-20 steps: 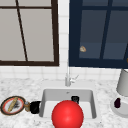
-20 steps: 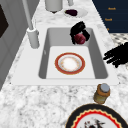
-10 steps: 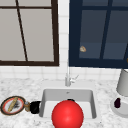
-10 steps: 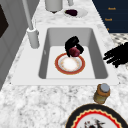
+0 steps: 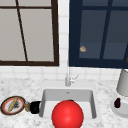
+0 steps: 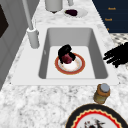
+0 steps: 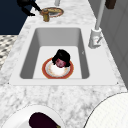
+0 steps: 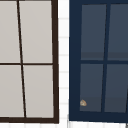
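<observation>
In the sink (image 6: pixel 70 35) lies a white plate with a red rim (image 6: pixel 79 68). My right hand (image 6: pixel 65 49) is just over it, fingers curled round a dark red round fruit (image 6: pixel 67 58) that rests on or just above the plate. The right side view shows the same hand (image 7: pixel 62 55), fruit (image 7: pixel 60 62) and plate (image 7: pixel 47 71). My left hand (image 6: pixel 117 55) hovers with fingers straight over the counter's front edge, left of the sink, close to a small jar (image 6: pixel 101 93). It also shows in the front view (image 5: pixel 35 107). A big red ball (image 5: pixel 67 115) covers the sink's front there.
A patterned plate (image 5: pixel 12 105) sits on the counter left of the jar (image 5: pixel 26 106). The faucet (image 5: pixel 68 77) rises behind the sink. To the right stand a white cylinder (image 5: pixel 123 82) and a plate holding an eggplant (image 7: pixel 42 121).
My right hand has carried the dark red fruit from the sink's right side down to the red-rimmed plate. The left hand has stayed in place.
</observation>
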`<state>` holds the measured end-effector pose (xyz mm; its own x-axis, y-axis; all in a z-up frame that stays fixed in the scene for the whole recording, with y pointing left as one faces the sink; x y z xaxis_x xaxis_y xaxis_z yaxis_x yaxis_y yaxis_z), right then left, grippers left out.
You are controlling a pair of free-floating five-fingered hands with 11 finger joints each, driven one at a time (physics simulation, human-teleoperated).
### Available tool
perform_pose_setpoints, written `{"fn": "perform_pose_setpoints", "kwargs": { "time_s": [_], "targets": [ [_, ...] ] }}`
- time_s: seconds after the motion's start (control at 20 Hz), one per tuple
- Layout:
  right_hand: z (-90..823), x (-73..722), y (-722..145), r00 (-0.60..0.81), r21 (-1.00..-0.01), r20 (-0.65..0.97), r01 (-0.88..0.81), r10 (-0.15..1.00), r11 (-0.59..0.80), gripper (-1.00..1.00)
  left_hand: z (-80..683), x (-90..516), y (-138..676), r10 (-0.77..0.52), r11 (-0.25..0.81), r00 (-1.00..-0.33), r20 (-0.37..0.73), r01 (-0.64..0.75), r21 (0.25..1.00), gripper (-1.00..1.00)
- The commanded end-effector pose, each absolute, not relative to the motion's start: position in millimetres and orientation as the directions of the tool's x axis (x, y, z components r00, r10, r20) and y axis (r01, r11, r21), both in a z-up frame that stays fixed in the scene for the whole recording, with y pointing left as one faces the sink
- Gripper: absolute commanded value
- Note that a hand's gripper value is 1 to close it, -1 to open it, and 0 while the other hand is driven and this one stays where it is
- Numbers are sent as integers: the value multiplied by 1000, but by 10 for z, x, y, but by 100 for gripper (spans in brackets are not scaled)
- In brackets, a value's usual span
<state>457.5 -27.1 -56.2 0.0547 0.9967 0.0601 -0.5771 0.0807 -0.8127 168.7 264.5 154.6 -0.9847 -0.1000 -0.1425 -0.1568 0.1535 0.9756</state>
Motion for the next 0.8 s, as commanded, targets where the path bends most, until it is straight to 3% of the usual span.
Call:
{"fn": "perform_pose_setpoints", "kwargs": {
  "time_s": [0.0,0.5,0.55,0.75],
  "targets": [
    [-871,4592,-271,53,-824,61,-560,997,81,100,1546,1687,2645,-100,153,-985,-143,-157,976,0],
    [-942,4945,-291,54,-764,64,-639,996,84,100,1546,1687,2645,-100,153,-985,-143,-157,976,0],
    [-871,4867,-293,52,-765,47,-641,998,69,-100,1546,1687,2645,-100,153,-985,-143,-157,976,0],
    [-652,4824,-299,72,-712,66,-695,995,98,-100,1546,1687,2645,-100,153,-985,-143,-157,976,0]
  ]
}}
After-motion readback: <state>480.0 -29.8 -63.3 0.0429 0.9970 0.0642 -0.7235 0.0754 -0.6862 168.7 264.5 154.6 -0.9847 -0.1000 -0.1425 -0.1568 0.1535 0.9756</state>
